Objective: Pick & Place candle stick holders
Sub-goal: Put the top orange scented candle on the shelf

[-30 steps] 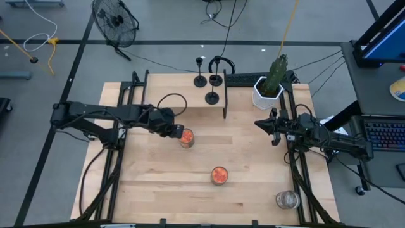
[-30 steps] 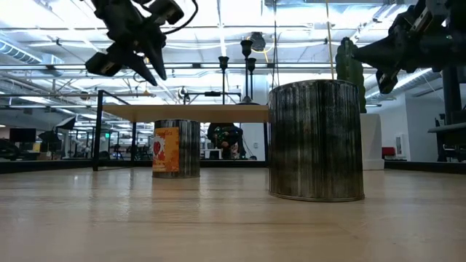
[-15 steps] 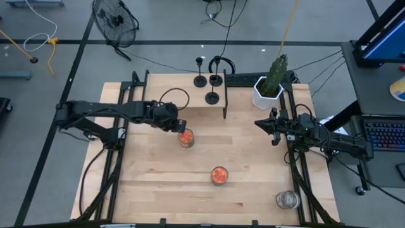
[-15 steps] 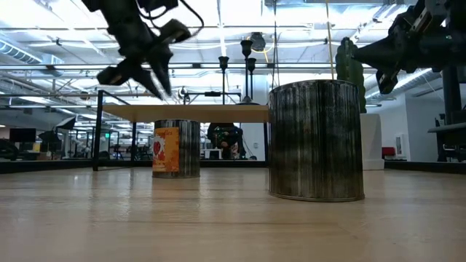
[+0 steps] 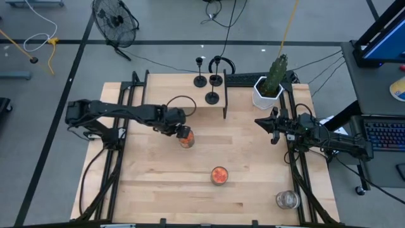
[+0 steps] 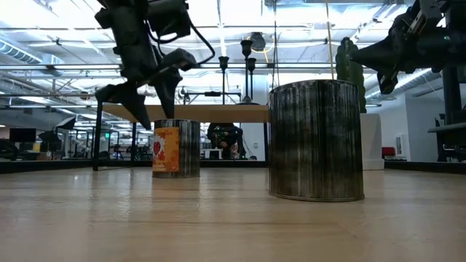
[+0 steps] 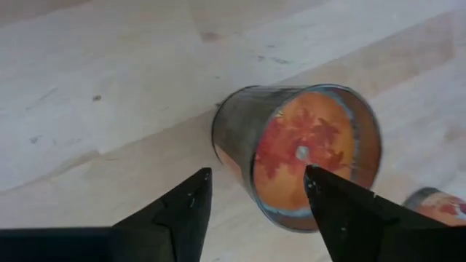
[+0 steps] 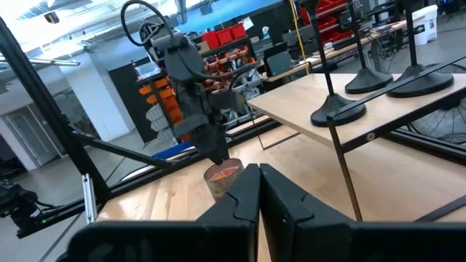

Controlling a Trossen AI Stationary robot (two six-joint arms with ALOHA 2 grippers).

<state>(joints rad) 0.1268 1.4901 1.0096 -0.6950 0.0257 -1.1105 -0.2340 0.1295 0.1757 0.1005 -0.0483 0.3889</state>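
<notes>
Three black candle stick holders (image 5: 212,97), (image 5: 200,80), (image 5: 216,79) stand on their round bases on a raised wooden shelf (image 5: 164,85) at the table's far side. They also show in the low view (image 6: 246,51) and the right wrist view (image 8: 338,108). My left gripper (image 5: 182,131) is open and points down over a metal can with orange contents (image 5: 186,140). In the left wrist view its fingers stand on either side of the can (image 7: 298,156) without touching it. My right gripper (image 5: 258,123) is shut and waits at the table's right side.
A second can with orange contents (image 5: 219,175) stands at the table's middle near side, large in the low view (image 6: 317,138). A clear glass jar (image 5: 286,200) stands at the near right corner. A potted cactus (image 5: 271,85) stands at the far right, beside the shelf.
My left gripper has gone toward the table's right edge and down toward the can with orange contents, tipping its fingers to point down over it. The can has stayed in place.
</notes>
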